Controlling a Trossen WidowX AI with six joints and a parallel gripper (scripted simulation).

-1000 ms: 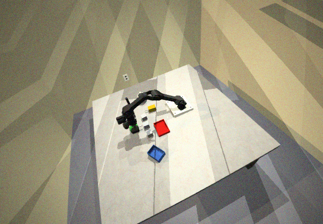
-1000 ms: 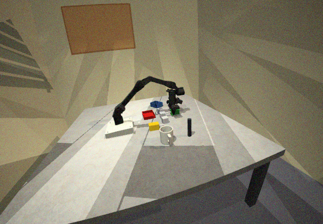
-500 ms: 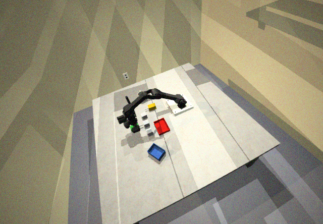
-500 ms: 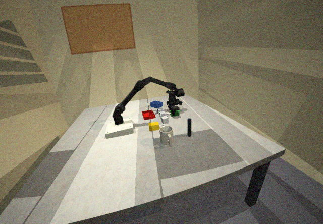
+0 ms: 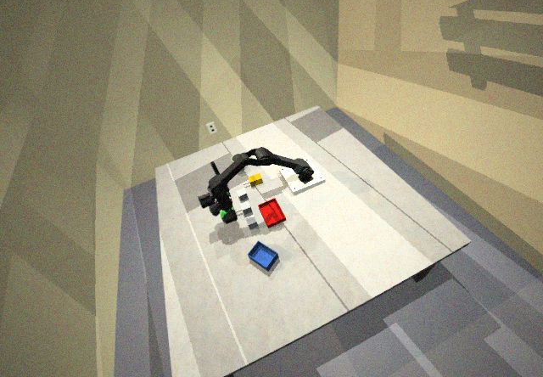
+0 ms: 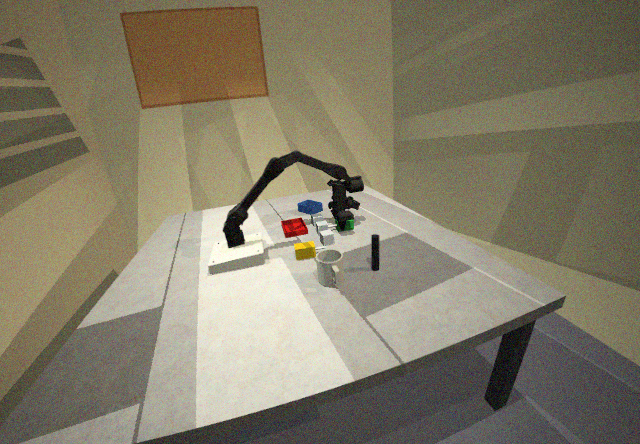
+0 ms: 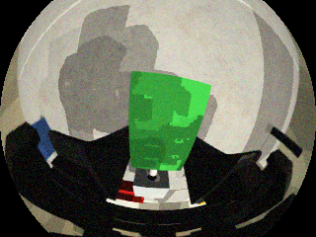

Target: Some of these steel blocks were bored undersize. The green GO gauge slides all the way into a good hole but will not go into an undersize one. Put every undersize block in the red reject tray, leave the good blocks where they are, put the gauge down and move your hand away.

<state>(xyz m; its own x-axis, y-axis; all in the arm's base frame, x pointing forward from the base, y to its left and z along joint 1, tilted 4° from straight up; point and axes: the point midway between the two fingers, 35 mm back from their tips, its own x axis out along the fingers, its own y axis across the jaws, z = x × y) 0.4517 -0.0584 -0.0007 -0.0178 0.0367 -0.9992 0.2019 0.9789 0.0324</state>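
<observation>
My gripper is shut on the green GO gauge, low beside the row of blocks. The gauge's pale pin points at the dark hole in the middle steel block; I cannot tell whether its tip is inside. Another steel block stands on the yellow piece's side, and a third on the blue tray's side. The red reject tray beyond the row holds no block.
A yellow block with thin pins lies near the row. A blue tray stands past its other end. A grey mug and an upright black cylinder stand near the yellow block.
</observation>
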